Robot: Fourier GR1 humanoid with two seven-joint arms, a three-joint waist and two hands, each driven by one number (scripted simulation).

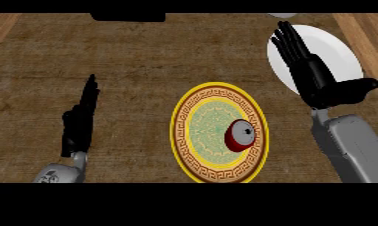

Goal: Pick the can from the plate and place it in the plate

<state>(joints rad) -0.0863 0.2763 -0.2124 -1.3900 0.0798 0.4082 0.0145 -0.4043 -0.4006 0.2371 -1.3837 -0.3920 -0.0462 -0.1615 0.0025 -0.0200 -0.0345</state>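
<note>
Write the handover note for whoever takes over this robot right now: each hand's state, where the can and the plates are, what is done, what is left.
Left hand: open, fingers straight, resting at the view's left, holding nothing.
Right hand: open, fingers straight, over the white plate at upper right, holding nothing.
Red can: on the right part of the yellow patterned plate, mid-counter.
Done: nothing visible; the can is not picked up.
Left: grasp the can, carry it to the white plate, release.

Grey forearms, black left hand, black right hand
</note>
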